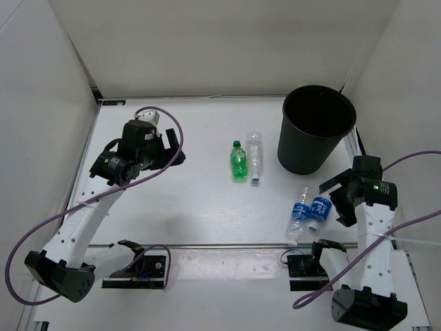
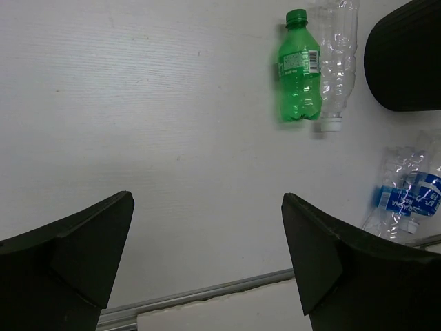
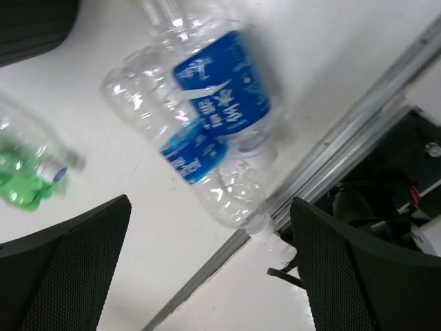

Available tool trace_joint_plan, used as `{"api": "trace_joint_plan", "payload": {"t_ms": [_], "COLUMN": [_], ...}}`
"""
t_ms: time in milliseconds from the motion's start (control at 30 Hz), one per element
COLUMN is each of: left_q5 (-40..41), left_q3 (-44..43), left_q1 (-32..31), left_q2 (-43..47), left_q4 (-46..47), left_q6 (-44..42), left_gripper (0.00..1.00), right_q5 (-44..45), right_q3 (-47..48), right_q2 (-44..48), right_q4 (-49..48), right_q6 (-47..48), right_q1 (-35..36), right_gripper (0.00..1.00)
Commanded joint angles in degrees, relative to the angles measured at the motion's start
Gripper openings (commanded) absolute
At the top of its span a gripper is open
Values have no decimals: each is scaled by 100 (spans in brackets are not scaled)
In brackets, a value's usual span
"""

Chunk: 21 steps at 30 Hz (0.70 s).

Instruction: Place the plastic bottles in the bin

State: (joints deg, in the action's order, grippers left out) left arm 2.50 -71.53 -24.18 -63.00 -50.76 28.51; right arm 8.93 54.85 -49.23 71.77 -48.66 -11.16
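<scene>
A green bottle (image 1: 238, 161) and a plain clear bottle (image 1: 255, 156) lie side by side at mid table. Two clear bottles with blue labels (image 1: 299, 214) (image 1: 320, 207) lie together near the front right. The black bin (image 1: 306, 152) stands upright at the back right. My left gripper (image 1: 176, 150) is open and empty, left of the green bottle and apart from it. My right gripper (image 1: 336, 201) is open and empty, just right of the labelled pair. The right wrist view shows that pair (image 3: 220, 76) (image 3: 196, 165) below and ahead of the open fingers. The left wrist view shows the green bottle (image 2: 300, 76), the clear one (image 2: 335, 62) and the bin (image 2: 406, 58).
White walls enclose the table at the back and both sides. A metal rail (image 1: 207, 245) runs across the table's front, with black arm mounts (image 1: 138, 269) (image 1: 310, 262) just in front of it. The lower labelled bottle's cap (image 3: 265, 234) lies against this rail (image 3: 331, 152).
</scene>
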Motion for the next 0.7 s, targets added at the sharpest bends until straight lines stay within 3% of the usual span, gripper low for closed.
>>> {"api": "trace_joint_plan", "payload": {"t_ms": [0, 100, 267, 667], "left_q5": [75, 224, 426, 506], "left_q3": [86, 209, 332, 825], "left_q1": [-25, -25, -25, -25], "left_q2": [226, 227, 227, 280], "left_q4": [119, 119, 172, 5], "left_q6": [-65, -13, 145, 699], "left_gripper": [100, 100, 100, 100], "right_q5": [-689, -1426, -1719, -1105], "right_q3": [237, 106, -299, -589], "right_q2": [-121, -578, -973, -2309], "right_q4": [-304, -304, -943, -1657], "right_q6": [725, 1008, 1262, 1114], "right_q1": [17, -44, -44, -44], "right_gripper": [100, 100, 100, 100]}}
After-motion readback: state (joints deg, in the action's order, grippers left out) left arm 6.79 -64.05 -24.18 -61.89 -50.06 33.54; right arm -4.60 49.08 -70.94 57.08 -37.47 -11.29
